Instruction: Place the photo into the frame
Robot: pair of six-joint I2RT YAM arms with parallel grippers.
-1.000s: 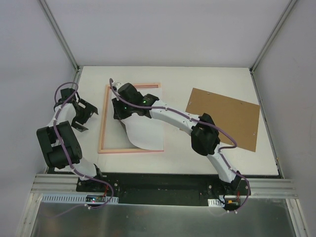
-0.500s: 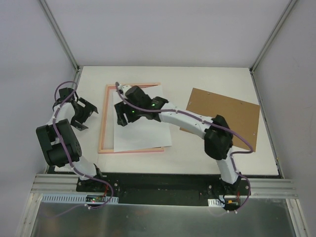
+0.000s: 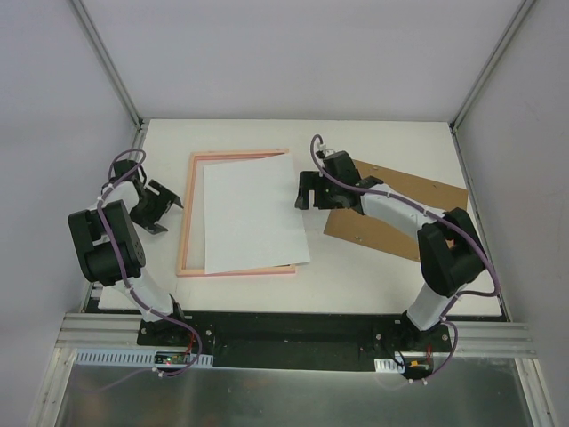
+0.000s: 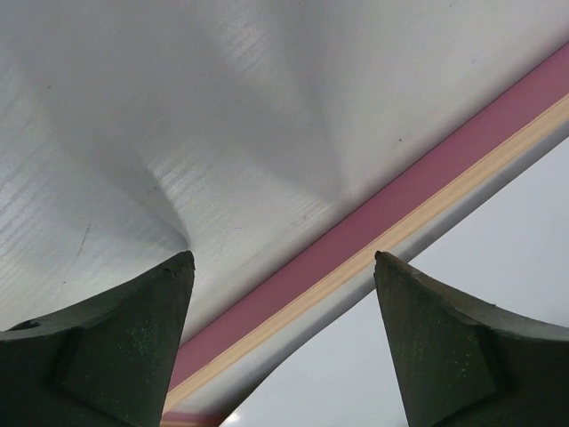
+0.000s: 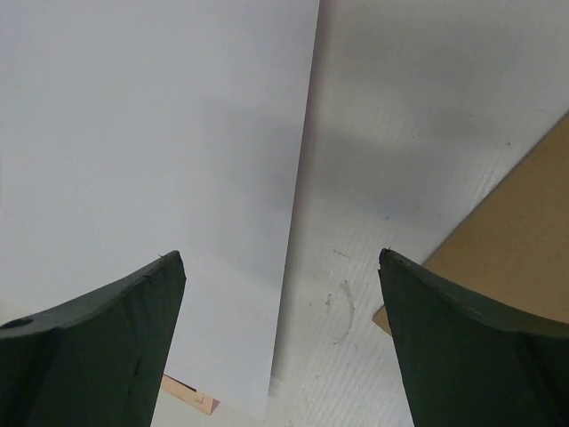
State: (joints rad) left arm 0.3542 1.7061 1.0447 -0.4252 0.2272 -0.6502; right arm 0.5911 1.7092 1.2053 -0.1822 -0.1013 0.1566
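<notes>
White desk (image 3: pixel 373 267): your right hand (image 3: pixel 304 189) has let the photo (image 3: pixel 253 213) go and pulled back toward the brown board (image 3: pixel 418 213), jaws wide. That smooth sheet now lies flat, white back up, askew across the thin pink frame (image 3: pixel 187 222). Your left hand (image 3: pixel 169 216) gapes beside its rail.

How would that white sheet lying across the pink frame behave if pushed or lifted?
Probably floppy: the sheet looks paper-thin at its edge. Likely light and quick to slide, since it lies askew on the frame. Its corner overhanging the frame seems easiest to grab.
</notes>
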